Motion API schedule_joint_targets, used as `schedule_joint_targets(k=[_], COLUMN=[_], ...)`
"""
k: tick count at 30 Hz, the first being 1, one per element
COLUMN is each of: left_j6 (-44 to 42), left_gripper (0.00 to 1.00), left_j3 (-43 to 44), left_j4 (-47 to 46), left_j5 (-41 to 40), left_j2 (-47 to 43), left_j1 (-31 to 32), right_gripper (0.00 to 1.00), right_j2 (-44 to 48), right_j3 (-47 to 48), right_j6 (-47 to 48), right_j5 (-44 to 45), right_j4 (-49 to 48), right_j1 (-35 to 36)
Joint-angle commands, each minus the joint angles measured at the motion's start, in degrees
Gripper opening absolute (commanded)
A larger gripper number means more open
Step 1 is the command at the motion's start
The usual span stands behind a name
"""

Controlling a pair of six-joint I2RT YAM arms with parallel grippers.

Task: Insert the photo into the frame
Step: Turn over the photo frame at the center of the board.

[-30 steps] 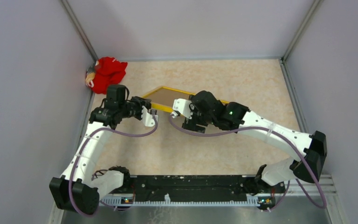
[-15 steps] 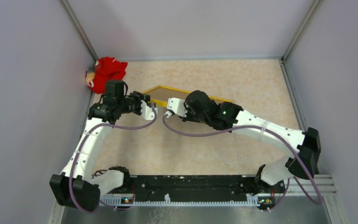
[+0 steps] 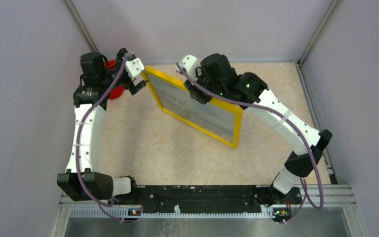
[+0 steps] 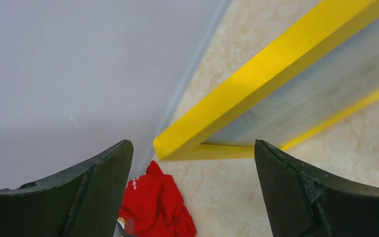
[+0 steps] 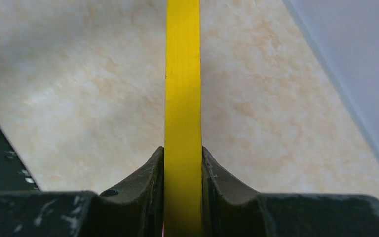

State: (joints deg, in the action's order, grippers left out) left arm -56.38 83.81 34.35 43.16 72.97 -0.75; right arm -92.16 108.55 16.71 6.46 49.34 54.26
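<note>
The frame (image 3: 237,129) stands tilted above the table, its yellow front turned toward the top camera. The photo (image 3: 192,103), pale blue and white, shows inside its opening. My right gripper (image 3: 196,90) is shut on the frame's upper edge. In the right wrist view the yellow edge (image 5: 182,74) runs straight up between the clamped fingers (image 5: 150,173) of that gripper (image 5: 182,150). My left gripper (image 3: 139,76) hangs open just left of the frame's far left corner, not touching it. In the left wrist view that corner (image 4: 177,143) sits between the spread jaws of the gripper (image 4: 192,145).
A red cloth (image 3: 113,86) lies in the back left corner by the wall, partly hidden behind the left arm, and shows below the left jaws (image 4: 155,205). Grey walls close in the beige table (image 3: 177,153) on three sides.
The right arm has closed on the frame, lifted it off the table and turned its yellow front up. The left gripper has opened and swung back toward the left corner.
</note>
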Motion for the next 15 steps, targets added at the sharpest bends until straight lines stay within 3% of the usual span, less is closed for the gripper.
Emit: schedule_joint_targets(k=[1,4,7,15], left_j6=[17.4,19.2,19.7,20.4], left_gripper=[0.99,0.99,0.99,0.99], left_j3=[5.2,3.4,0.3,1.7], left_j4=[-3.3,-3.9,-5.3,1.3], left_j5=[7.5,8.5,8.7,8.1], left_j2=[3.2,2.9,1.7,5.8], left_j1=[-5.0,-6.1,-6.6,-7.7], right_gripper=[0.00,0.00,0.00,0.00], right_j2=[-6.2,-9.1,-7.7,4.5], right_j3=[16.6,17.5,11.6,-20.0], right_j6=[-13.7,-22.1,-27.6,-42.3], right_j5=[-16.2,-24.7,-29.2,-32.7], right_j4=[4.5,4.0,-0.9,-24.8], right_j1=[-8.2,-14.5,-19.2,-29.1])
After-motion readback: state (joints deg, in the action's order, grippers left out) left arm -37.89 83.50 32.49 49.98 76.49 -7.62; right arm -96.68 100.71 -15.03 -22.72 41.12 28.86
